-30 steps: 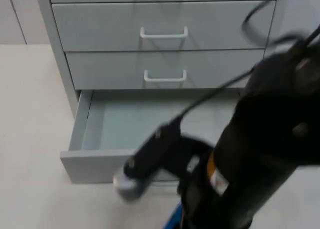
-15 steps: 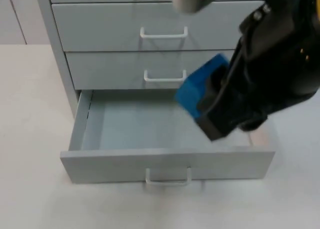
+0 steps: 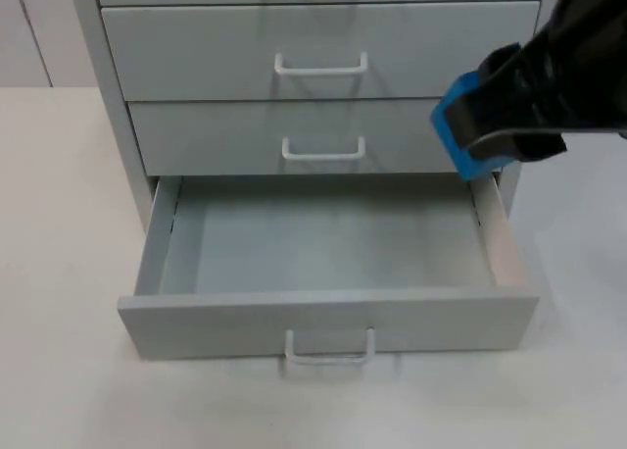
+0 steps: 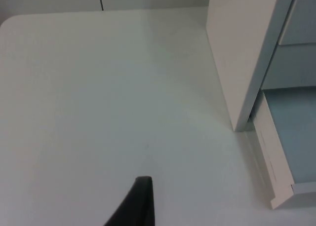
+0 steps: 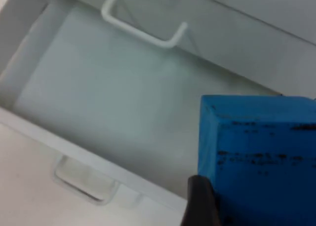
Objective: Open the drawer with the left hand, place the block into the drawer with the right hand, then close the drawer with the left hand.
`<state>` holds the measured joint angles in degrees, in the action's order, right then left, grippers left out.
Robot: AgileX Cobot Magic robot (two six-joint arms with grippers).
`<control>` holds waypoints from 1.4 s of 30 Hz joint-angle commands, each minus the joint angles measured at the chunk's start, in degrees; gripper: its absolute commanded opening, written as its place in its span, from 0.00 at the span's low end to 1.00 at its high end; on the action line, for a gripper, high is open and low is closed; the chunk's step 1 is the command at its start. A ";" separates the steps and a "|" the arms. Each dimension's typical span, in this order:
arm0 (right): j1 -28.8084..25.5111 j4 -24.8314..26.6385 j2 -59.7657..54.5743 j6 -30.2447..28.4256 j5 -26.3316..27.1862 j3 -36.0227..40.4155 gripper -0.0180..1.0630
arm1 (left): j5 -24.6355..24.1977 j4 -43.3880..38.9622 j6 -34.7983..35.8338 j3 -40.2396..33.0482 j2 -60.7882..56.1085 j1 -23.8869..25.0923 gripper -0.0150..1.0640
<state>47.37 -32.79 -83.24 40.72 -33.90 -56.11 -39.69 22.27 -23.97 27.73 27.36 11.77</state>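
- Top view: the bottom drawer (image 3: pixel 328 322) of the grey cabinet (image 3: pixel 118 165) stands pulled out over the desk (image 3: pixel 59 273), its floor bare, nothing inside it.
- Above the drawer's back right corner, the right claw (image 3: pixel 490 125) grips the blue block (image 3: pixel 460 135), its fingers closed against the block's sides; the block hangs in the air, clear of the drawer's walls and not yet inside.
- Held high like that, the block can pass over the drawer's side wall before it goes down, so I judge the placing step to be in hand, with lowering and release still to come.
- Right wrist view: the block (image 5: pixel 256 157) sits close before the camera against a black fingertip (image 5: pixel 200 204), with the drawer's pale floor (image 5: pixel 113 102) lying open beyond it.
- Left wrist view: the left claw (image 4: pixel 136 206) waits low over the bare desk (image 4: pixel 98 88), off to the left of the drawer (image 4: pixel 284 152) and apart from it; whether its fingers are spread or closed I cannot tell.
- Two upper drawers (image 3: pixel 323 125) of the cabinet, above the open drawer, are shut.
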 commanded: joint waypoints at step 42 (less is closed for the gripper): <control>-0.81 0.93 -8.21 6.03 10.98 -0.78 0.74 | 0.14 0.76 0.33 -0.22 -0.36 0.15 0.99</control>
<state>46.31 -34.30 -94.08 48.98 -20.29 -56.79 -39.81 22.39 -23.97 27.73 27.36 11.77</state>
